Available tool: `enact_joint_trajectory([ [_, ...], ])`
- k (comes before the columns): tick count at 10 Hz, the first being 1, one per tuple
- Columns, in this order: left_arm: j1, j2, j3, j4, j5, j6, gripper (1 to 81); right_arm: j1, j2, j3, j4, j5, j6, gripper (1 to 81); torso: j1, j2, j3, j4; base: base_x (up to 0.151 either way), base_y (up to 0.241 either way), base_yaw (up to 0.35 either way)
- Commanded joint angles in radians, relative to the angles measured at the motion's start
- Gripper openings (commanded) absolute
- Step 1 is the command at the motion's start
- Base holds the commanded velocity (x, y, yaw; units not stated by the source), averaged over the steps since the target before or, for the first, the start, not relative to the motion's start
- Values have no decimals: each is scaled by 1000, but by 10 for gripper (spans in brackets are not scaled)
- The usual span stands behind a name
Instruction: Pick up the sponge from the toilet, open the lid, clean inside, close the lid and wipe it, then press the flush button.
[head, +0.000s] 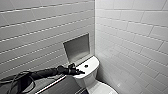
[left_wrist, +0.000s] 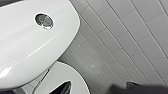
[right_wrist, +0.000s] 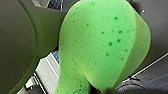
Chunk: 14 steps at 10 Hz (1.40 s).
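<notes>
The white toilet (head: 88, 75) stands in the corner of two tiled walls, with its lid (head: 103, 89) down. The dark round flush button (head: 86, 66) sits in the middle of the tank top. My left arm reaches in from the left, and its gripper (head: 80, 72) hangs open over the near edge of the tank top, a little short of the button. The left wrist view looks down on the tank top (left_wrist: 30, 47), the flush button (left_wrist: 44, 20) and part of the lid (left_wrist: 65, 75). The bright green sponge (right_wrist: 100, 47) looms close in the right wrist view, pinched at its narrow end by my shut right gripper.
A recessed niche (head: 76, 47) is set in the wall behind the tank. White tiled walls (head: 130, 40) close in behind and to the right of the toilet. A grey ledge with a metal edge (head: 51, 85) runs along the left. Dark floor tiles (right_wrist: 155, 75) lie below the sponge.
</notes>
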Motion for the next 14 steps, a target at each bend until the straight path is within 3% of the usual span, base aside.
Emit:
enact_joint_trajectory([
  [1,-206,42,-84,-58,53,-7,811,0,6,15,-14,-74,2,10,0,0,0,0,0,0,0],
  [2,-213,69,-117,-55,54,-7,811,-7,7,16,-15,-69,2,10,0,0,0,0,0,0,0],
  [3,-224,100,-149,-53,54,-7,10,-12,12,15,-18,-50,0,10,0,0,0,0,0,0,0],
  [5,-252,157,-218,-56,54,-7,10,-15,10,18,-18,-48,0,10,0,0,-1,0,0,0,0],
  [11,-362,267,-391,-61,51,-8,10,-18,12,26,-20,-46,-1,10,1,1,-143,0,0,0,0],
  [12,-390,278,-400,-59,51,-21,10,-17,12,27,-18,-46,-1,10,1,1,-106,0,0,0,0],
  [14,-413,315,-460,-55,51,-22,10,-18,12,27,-18,-46,-1,10,2,2,-130,0,0,0,0],
])
